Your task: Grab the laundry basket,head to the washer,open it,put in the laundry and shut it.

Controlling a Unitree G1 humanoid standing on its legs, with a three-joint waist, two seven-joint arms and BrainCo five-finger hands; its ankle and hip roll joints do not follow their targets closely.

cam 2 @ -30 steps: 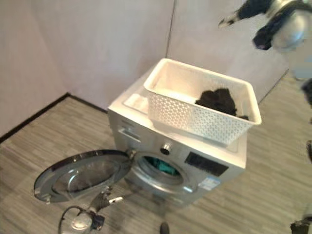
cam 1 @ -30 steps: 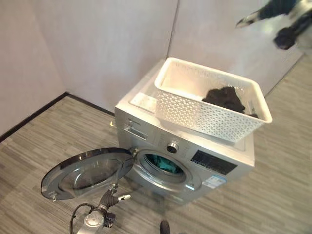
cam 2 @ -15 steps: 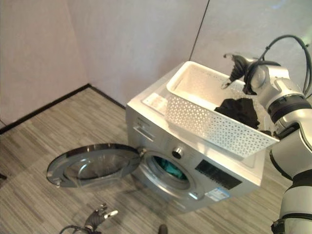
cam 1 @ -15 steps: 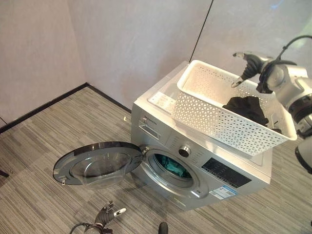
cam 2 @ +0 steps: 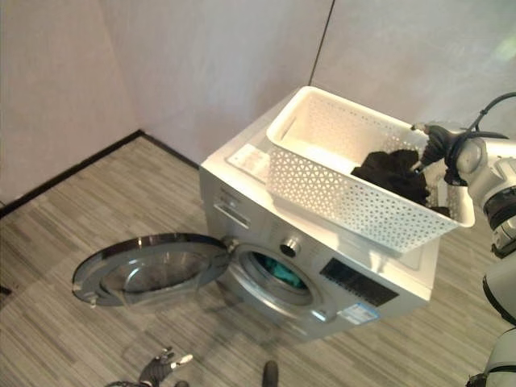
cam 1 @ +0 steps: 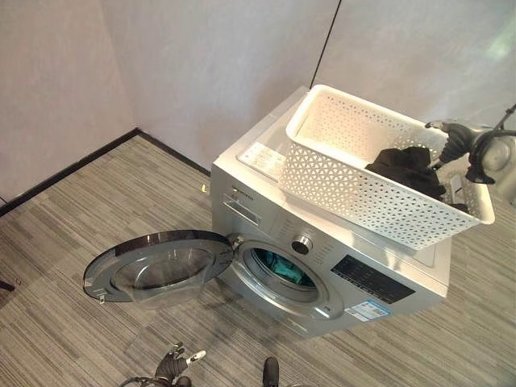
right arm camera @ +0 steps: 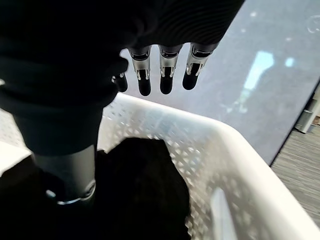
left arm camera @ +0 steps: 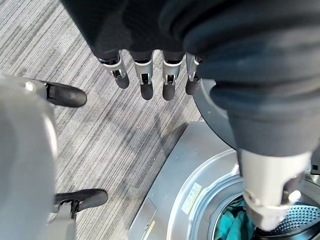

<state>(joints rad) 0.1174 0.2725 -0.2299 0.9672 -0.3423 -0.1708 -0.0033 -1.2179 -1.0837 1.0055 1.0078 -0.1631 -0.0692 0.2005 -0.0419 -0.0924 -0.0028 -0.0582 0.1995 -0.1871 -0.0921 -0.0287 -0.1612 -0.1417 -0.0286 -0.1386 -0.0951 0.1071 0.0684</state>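
Grey striped flooring (cam 1: 72,218) and pale walls (cam 1: 210,64) frame a silver front-loading washer (cam 1: 266,218) standing near a corner of the room. Its round door (cam 1: 157,266) is swung wide open to the robot's left, standing upright on its side hinge, and a teal cloth (cam 1: 278,270) sits inside the drum (left arm camera: 280,220). On top of the washer rests a white perforated laundry basket (cam 1: 363,193), set toward the machine's right side and overhanging its right edge. Dark laundry (cam 1: 403,169) lies heaped in the basket's right half, while the left half shows bare white bottom. The robot's right hand (cam 2: 431,145) reaches in over the basket's far right rim, just above the dark laundry; in the right wrist view its fingers (right arm camera: 167,70) hang straight and relaxed, holding nothing, with the thumb pointing down toward the heap and the basket's rim beyond. The left hand (left arm camera: 145,75) hangs low in front of the washer, beside the open door, its fingers likewise straight and empty above the striped floor, with the teal cloth in the drum showing past its thumb in the left wrist view.
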